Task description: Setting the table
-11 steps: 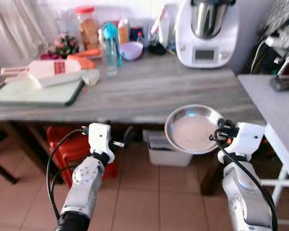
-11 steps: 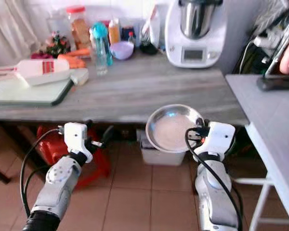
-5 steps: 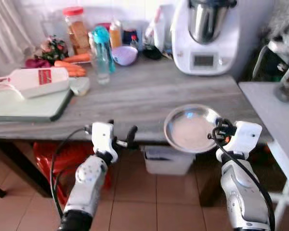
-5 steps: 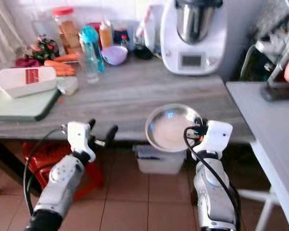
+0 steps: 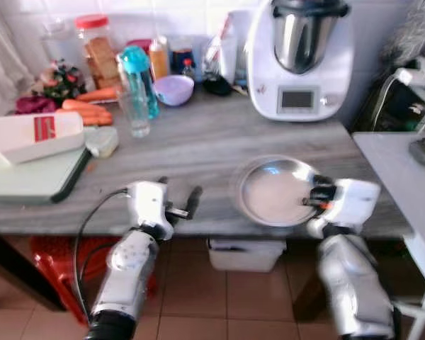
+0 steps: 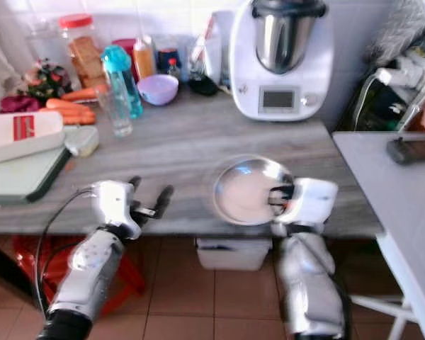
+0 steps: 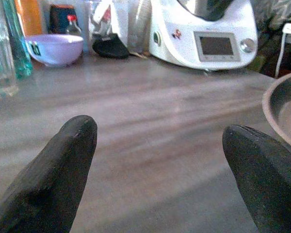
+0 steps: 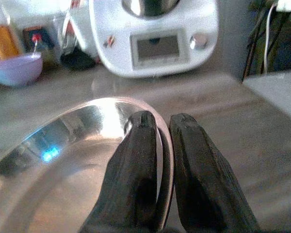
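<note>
A round steel plate (image 5: 273, 193) hangs well over the front right part of the grey wooden table (image 5: 198, 142). My right gripper (image 5: 317, 196) is shut on the plate's right rim; in the right wrist view its two black fingers (image 8: 145, 160) pinch the rim (image 8: 111, 104). My left gripper (image 5: 184, 204) stands open at the table's front edge, left of the plate, with nothing between its fingertips (image 7: 72, 145).
A white kitchen machine (image 5: 297, 60) stands at the back right. A purple bowl (image 5: 173, 90), a teal bottle (image 5: 134, 81), a glass (image 5: 131, 113), jars and carrots (image 5: 85, 110) line the back. A cutting board (image 5: 28, 173) lies left. A second table (image 5: 404, 177) stands right.
The camera has come closer to the table. The plate, held by my right gripper, has gone from in front of the table edge to over its top. My left gripper has reached the front edge.
</note>
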Robot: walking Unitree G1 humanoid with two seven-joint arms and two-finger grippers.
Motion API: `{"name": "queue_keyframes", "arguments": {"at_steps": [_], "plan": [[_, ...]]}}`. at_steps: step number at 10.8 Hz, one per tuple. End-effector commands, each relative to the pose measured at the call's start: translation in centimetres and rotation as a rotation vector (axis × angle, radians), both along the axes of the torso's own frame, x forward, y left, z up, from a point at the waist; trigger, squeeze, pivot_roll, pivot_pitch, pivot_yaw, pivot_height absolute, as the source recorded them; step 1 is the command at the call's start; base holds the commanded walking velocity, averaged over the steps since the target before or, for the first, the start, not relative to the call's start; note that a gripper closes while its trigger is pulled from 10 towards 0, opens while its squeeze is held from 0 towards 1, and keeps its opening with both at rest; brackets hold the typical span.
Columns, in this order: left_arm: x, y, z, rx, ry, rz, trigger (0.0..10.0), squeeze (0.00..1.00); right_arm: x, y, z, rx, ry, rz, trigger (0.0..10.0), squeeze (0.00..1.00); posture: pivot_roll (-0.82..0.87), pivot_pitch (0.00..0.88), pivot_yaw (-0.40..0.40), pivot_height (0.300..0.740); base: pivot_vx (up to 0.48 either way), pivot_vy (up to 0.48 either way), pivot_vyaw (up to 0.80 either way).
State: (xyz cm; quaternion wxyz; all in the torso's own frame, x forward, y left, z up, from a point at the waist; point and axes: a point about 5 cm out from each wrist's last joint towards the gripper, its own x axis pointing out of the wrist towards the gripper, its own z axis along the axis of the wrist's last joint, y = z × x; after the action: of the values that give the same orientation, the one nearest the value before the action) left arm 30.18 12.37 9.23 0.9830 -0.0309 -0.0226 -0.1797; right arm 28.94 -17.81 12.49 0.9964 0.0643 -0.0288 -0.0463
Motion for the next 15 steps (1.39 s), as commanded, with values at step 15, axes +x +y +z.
{"name": "queue_keyframes", "arguments": {"at_steps": [15], "plan": [[-3.1, 1.4, -1.3, 0.118, 0.026, -0.162, 10.0, 0.00, 7.0, 4.3, -1.7, 0.132, 0.169, 0.053, 10.0, 0.00, 0.04, 0.000, 0.010, 0.740, 0.000, 0.000, 0.00]]}}
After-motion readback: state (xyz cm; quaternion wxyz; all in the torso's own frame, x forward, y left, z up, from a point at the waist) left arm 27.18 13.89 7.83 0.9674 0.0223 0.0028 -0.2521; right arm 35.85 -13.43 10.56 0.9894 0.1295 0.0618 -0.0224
